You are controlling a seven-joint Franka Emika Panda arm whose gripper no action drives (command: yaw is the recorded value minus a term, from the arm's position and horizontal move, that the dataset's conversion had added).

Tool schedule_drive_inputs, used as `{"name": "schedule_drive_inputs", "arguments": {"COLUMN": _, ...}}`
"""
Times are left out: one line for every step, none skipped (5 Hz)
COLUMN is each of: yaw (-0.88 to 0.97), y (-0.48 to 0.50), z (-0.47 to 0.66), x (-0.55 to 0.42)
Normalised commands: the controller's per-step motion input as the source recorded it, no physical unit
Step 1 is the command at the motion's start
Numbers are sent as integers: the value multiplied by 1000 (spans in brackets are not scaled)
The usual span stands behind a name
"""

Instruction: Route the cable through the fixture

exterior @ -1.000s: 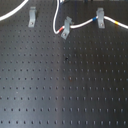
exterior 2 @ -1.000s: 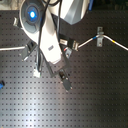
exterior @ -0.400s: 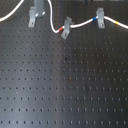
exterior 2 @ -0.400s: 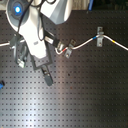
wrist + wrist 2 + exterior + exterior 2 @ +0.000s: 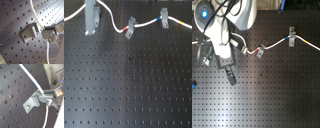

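Observation:
The white cable [image 5: 114,22] runs through the slanted grey clip [image 5: 130,28] and the wider grey clip [image 5: 164,18], with a blue band before the wider clip and a yellow one past it. It shows in the second exterior view [image 5: 274,43] too. My gripper [image 5: 91,20] stands at the first exterior view's upper left, where the cable rises to it from both sides. In both wrist views a fingertip [image 5: 50,30] [image 5: 48,97] sits on the cable right beside the small grey fixture [image 5: 29,33] [image 5: 32,104]. The cable [image 5: 36,17] runs past the fixture's side. The arm [image 5: 227,30] hides the fixture in the second exterior view.
The black perforated board [image 5: 134,85] fills the first exterior view below the cable. The robot's body covers the second exterior view's upper left, its dark hand [image 5: 228,67] reaching down over the board [image 5: 277,95]. A small blue thing [image 5: 193,84] lies at the second exterior view's left edge.
The arm has moved toward the second exterior view's left and lower. The gripper has shifted slightly toward the first exterior view's left. Both other clips hold the cable as before.

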Motion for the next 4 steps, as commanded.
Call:
{"name": "schedule_drive_inputs", "arguments": {"yaw": 240, "y": -104, "z": 198, "x": -483}}
{"name": "schedule_drive_inputs", "arguments": {"yaw": 237, "y": -22, "z": 453, "x": -204}}
{"name": "schedule_drive_inputs", "arguments": {"yaw": 120, "y": 103, "z": 640, "x": -192}}
{"name": "schedule_drive_inputs", "arguments": {"yaw": 134, "y": 189, "z": 475, "x": -29}}
